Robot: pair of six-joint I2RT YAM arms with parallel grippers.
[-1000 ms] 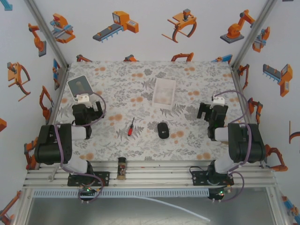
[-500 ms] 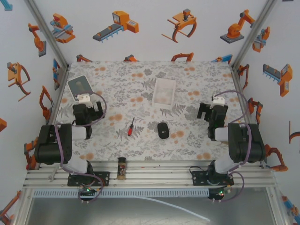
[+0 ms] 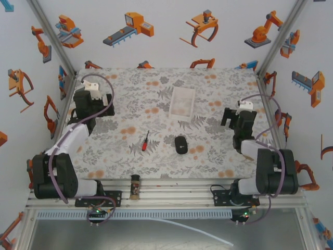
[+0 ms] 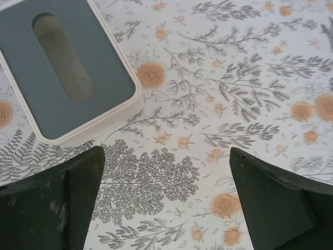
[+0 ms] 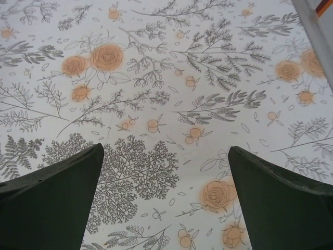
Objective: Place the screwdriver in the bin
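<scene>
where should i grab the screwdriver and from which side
Take the screwdriver by its red handle, the thicker, nearer end. It lies flat, so probably come from straight above, closing across its length; the thin black shaft gives little to hold.

The white square box with a grey inside (image 4: 112, 78) runs off the top and left edges of the left wrist view. From above, the left gripper (image 3: 91, 110) apparently covers it. Both wrist views crop the dark fingers (image 5: 47, 203) at the bottom edge. The black tip of the tiny red-handled screwdriver (image 3: 145, 141) and the small brown cylinder (image 3: 135, 186) on the near rail are small but visible from above.
</scene>
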